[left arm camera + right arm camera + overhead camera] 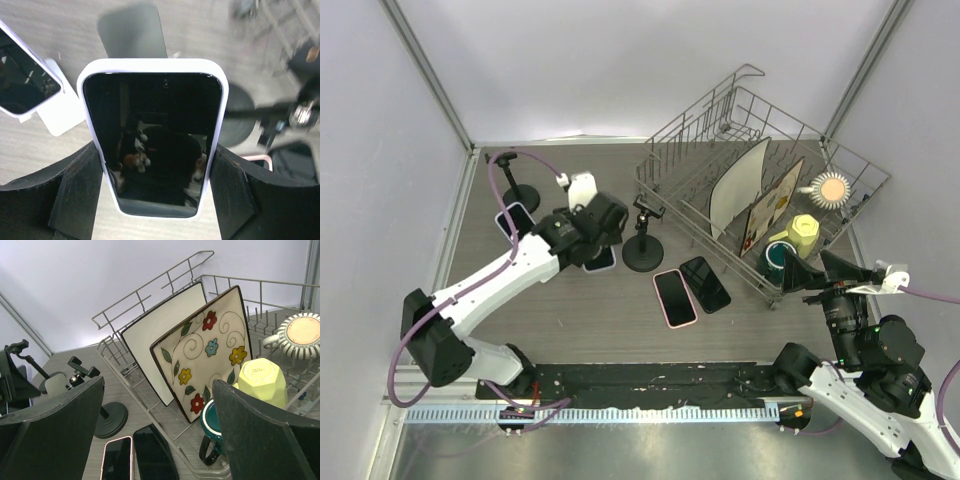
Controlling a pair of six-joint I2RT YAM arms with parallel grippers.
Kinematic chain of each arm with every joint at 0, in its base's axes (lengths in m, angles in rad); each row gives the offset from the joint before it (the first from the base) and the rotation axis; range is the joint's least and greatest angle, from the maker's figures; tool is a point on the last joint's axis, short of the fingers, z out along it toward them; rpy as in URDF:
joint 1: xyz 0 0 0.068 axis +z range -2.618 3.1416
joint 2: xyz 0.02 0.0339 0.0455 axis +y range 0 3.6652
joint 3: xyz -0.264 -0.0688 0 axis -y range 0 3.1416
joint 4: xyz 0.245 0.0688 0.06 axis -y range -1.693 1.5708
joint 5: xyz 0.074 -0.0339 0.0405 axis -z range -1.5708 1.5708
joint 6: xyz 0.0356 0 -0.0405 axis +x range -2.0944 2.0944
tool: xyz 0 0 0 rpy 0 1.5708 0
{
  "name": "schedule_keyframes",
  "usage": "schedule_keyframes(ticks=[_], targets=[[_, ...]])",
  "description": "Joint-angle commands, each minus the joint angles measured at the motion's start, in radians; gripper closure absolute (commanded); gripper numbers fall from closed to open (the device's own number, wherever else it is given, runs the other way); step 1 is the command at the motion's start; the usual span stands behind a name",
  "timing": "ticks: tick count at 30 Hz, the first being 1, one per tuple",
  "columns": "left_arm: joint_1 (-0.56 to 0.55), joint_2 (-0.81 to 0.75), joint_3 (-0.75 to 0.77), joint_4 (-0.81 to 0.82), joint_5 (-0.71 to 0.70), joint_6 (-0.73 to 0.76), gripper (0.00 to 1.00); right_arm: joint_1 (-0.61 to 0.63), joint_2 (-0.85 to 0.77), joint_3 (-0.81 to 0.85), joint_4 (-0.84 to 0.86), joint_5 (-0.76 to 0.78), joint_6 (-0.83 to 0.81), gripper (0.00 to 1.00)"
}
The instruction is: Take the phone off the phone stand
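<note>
Left fingers [75,195] clamp the white-cased phone [152,140], centre frame; carry it away from the stand and lower it to the table. Right fingers [50,430] stand apart, empty.

My grey table [570,310] carries a pink-cased phone [674,297] and a black phone [705,284] flat, side by side, plus a round-based stand [642,258] and wire rack [665,190].

A black stand [642,243] blocks just right of the left hand [595,245].
</note>
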Motion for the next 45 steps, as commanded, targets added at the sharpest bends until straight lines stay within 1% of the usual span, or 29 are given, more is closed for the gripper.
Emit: schedule_keyframes(ticks=[1, 2, 5, 8, 12, 15, 18, 20, 25, 33, 36, 37, 39, 40, 42, 45], targets=[[-0.124, -0.034, -0.068, -0.085, 0.031, -0.126, 0.66, -0.001, 0.020, -0.002, 0.036, -0.005, -0.011, 0.06], [-0.174, -0.019, -0.097, -0.074, 0.045, -0.142, 0.66, -0.001, 0.020, -0.002, 0.036, -0.005, -0.011, 0.06], [-0.255, 0.046, -0.118, -0.071, 0.071, -0.211, 0.66, -0.001, 0.022, -0.002, 0.038, -0.004, -0.011, 0.06], [-0.299, 0.110, -0.131, -0.037, 0.120, -0.263, 0.68, -0.001, 0.023, -0.004, 0.036, -0.002, -0.013, 0.06], [-0.326, 0.219, -0.132, 0.003, 0.163, -0.283, 0.69, -0.001, 0.020, -0.004, 0.036, 0.001, -0.013, 0.06], [-0.328, 0.247, -0.129, 0.043, 0.186, -0.300, 0.69, -0.001, 0.017, -0.004, 0.036, 0.007, -0.013, 0.06], [-0.328, 0.265, -0.143, 0.081, 0.195, -0.327, 0.66, -0.001, 0.011, -0.002, 0.032, 0.010, -0.013, 0.06], [-0.329, 0.284, -0.152, 0.083, 0.194, -0.354, 0.62, -0.001, 0.006, -0.002, 0.032, 0.013, -0.013, 0.06], [-0.331, 0.311, -0.181, 0.084, 0.194, -0.421, 0.56, -0.001, 0.000, -0.002, 0.032, 0.021, -0.014, 0.06], [-0.336, 0.345, -0.175, 0.098, 0.217, -0.412, 0.44, -0.001, 0.013, -0.002, 0.032, 0.016, -0.014, 0.06], [-0.336, 0.350, -0.175, 0.107, 0.227, -0.404, 0.37, -0.001, 0.011, -0.002, 0.032, 0.021, -0.014, 0.06], [-0.336, 0.348, -0.177, 0.109, 0.228, -0.403, 0.33, -0.001, 0.009, -0.002, 0.032, 0.021, -0.014, 0.06], [-0.336, 0.344, -0.178, 0.113, 0.229, -0.403, 0.31, 0.000, 0.011, -0.002, 0.032, 0.021, -0.016, 0.06], [-0.336, 0.342, -0.180, 0.113, 0.228, -0.403, 0.26, 0.000, 0.012, -0.002, 0.032, 0.021, -0.014, 0.06], [-0.336, 0.336, -0.181, 0.116, 0.224, -0.403, 0.24, -0.001, 0.014, -0.002, 0.032, 0.023, -0.014, 0.06], [-0.336, 0.330, -0.187, 0.119, 0.218, -0.403, 0.13, 0.000, 0.013, -0.002, 0.032, 0.023, -0.014, 0.06]])
